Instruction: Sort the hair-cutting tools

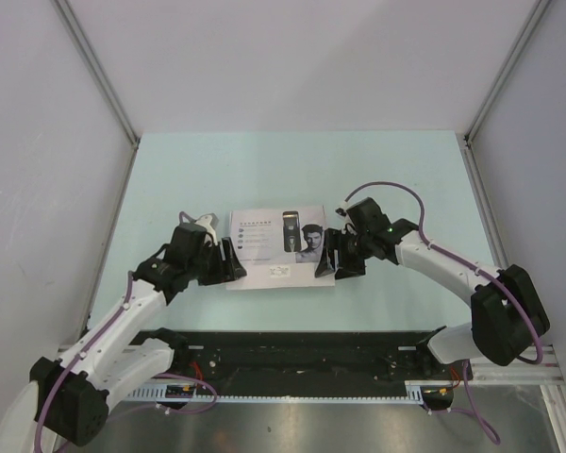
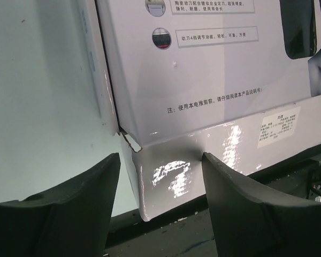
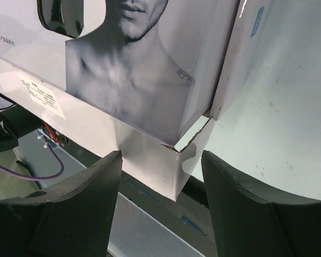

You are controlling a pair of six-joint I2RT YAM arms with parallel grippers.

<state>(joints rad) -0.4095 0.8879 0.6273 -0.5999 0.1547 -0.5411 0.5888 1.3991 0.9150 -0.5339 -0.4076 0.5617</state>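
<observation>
Twice straddling glossy white printed cardboard box [image 1: 264, 255] with wide-spread left gripper [image 2: 160, 158], right gripper [image 3: 161, 155]; could crumple corners if closed unevenly.

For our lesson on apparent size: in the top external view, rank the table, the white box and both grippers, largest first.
1. table
2. white box
3. left gripper and right gripper: they look about alike, so unranked.
</observation>
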